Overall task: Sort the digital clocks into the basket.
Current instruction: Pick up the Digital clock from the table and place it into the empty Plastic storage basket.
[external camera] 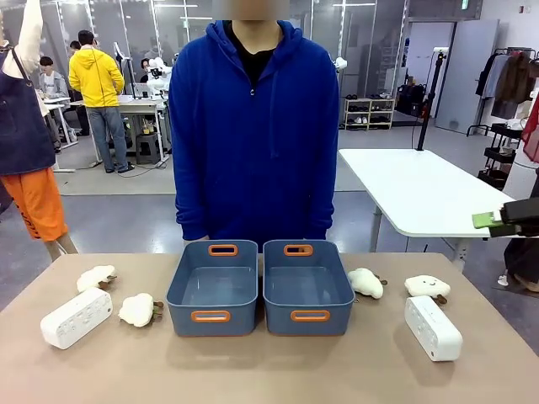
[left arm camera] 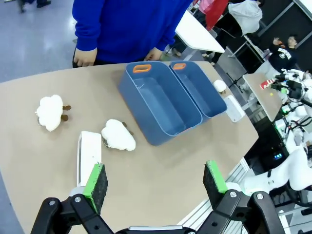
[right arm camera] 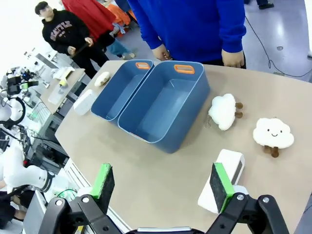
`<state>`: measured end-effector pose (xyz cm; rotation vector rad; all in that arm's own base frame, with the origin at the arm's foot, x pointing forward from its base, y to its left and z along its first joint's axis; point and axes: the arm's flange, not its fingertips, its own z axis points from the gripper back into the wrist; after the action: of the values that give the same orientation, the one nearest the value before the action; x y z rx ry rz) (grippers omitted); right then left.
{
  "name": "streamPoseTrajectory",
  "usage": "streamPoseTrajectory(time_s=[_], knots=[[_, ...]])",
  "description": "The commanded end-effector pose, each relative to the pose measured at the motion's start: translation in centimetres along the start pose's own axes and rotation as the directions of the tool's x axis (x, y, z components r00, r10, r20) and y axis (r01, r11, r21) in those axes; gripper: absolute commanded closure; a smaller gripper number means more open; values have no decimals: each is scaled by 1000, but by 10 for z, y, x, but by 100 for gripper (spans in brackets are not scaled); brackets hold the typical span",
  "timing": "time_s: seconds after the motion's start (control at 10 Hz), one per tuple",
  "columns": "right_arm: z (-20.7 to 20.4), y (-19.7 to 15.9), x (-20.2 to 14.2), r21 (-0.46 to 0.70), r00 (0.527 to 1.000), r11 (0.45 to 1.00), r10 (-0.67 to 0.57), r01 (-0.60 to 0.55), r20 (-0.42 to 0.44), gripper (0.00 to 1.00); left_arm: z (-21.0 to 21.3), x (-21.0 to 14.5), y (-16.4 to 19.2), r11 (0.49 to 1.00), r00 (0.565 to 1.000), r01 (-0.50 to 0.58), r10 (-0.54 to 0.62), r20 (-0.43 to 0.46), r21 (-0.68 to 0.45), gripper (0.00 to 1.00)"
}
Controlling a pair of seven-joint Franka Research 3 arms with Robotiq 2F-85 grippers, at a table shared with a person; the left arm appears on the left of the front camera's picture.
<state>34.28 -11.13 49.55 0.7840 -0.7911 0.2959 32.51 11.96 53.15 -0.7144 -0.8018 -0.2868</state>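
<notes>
Digital clocks both lie on the table (external camera: 269, 370), outside the baskets (external camera: 173, 295): left clock (external camera: 76, 318) just beside a plush toy (external camera: 137, 309), right clock (external camera: 432, 327) near another. Left gripper (left arm camera: 156, 178) and right gripper (right arm camera: 163, 180) stand wide and empty. I flag two risks: wide jaws could snag the toy along with the left clock, and the identical baskets invite a split drop.

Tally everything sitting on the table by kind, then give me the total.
Digital clocks: 2
Cloud plush toys: 4
Blue-grey bins: 2
Total: 8
</notes>
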Motion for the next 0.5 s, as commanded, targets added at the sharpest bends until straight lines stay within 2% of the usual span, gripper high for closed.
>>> streamPoseTrajectory(time_s=[0.0,0.1,0.2,0.3,0.4], knots=[[-7,-1,-27,23,1000,1000,7,-7,-5,0,-17,-54,-12,999,1000,20,-20,13,-30,0],[-6,-2,-25,15,1000,1000,3,-3,6,0,-18,-54,-9,1000,999,-18,18,44,2,0],[-13,0,-26,52,1000,999,-16,16,-1,0,2,-3,3,1000,1000,1,-1,6,-11,0],[2,-10,-8,17,1000,1000,-15,15,2,0,2,-3,3,1000,1000,1,-1,6,-11,0],[2,-10,-8,17,1000,1000,-15,15,2,0,2,-3,3,1000,1000,1,-1,6,-11,0]])
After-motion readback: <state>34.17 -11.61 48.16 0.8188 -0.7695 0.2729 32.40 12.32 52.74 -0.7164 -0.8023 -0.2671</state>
